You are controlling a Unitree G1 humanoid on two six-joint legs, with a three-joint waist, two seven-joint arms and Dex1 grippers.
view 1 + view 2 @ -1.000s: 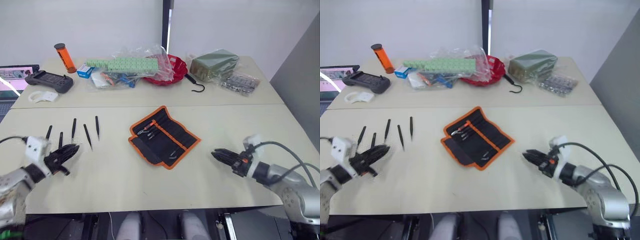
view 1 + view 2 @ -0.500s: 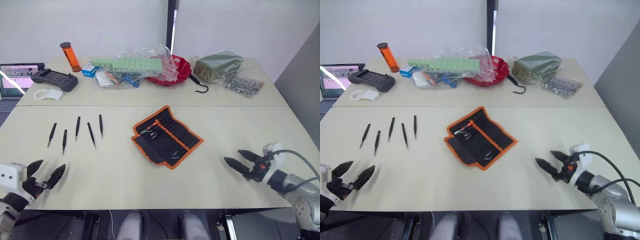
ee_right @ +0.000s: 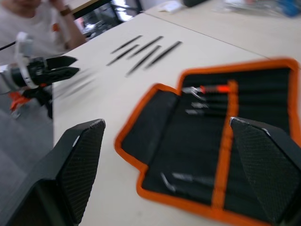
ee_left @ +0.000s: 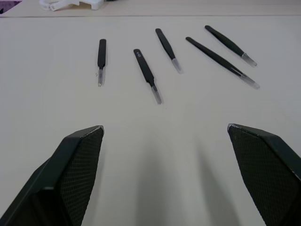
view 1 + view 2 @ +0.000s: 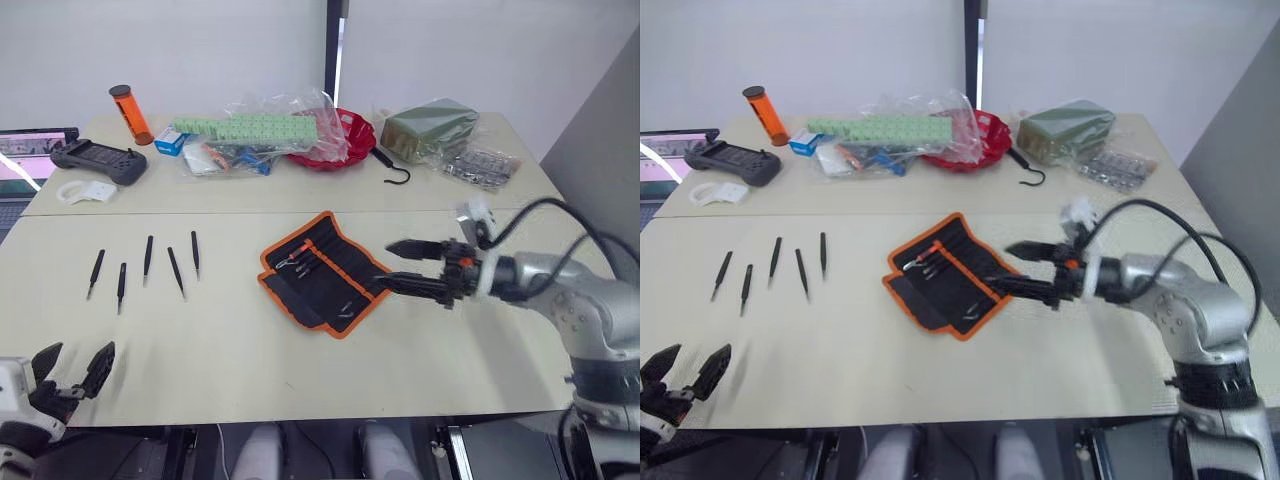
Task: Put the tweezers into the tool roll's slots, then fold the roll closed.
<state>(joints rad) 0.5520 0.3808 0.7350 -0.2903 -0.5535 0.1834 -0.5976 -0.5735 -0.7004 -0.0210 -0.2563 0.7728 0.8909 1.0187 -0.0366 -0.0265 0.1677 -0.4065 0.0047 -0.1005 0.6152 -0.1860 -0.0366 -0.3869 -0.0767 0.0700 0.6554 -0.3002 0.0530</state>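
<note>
Your right gripper (image 5: pixel 400 266) hovers at the right edge of the open roll (image 5: pixel 328 272), its two black fingers spread wide and holding nothing; one fingertip (image 5: pixel 392 247) sits over the table (image 5: pixel 250 350) just beside the roll's far corner, the other reaches the roll's orange edging on the near right side. The roll lies flat and unfolded at the middle of the near table, turned at an angle, with an orange strip running across its inner face and the slots (image 3: pixel 207 117) along it. A few small tools already sit in those slots, some with pale metal ends and one with a red-orange part. Your five tweezers (image 5: pixel 146 266) lie loose in a rough row on the table well to the left of the roll, tips pointing toward you, none touching another; in the left wrist view you see them spread ahead of that gripper, apart from it. Your left gripper (image 5: pixel 72 363) hangs low at the near left edge of the table, fingers apart and empty, short of the tweezers. On the far table you have an orange tube (image 5: pixel 130 114), a black controller (image 5: pixel 98 160), a heap of clear bags (image 5: pixel 262 130), a red bowl (image 5: pixel 345 140), a black hook (image 5: pixel 393 170) and a dark green packet (image 5: pixel 428 128).
</note>
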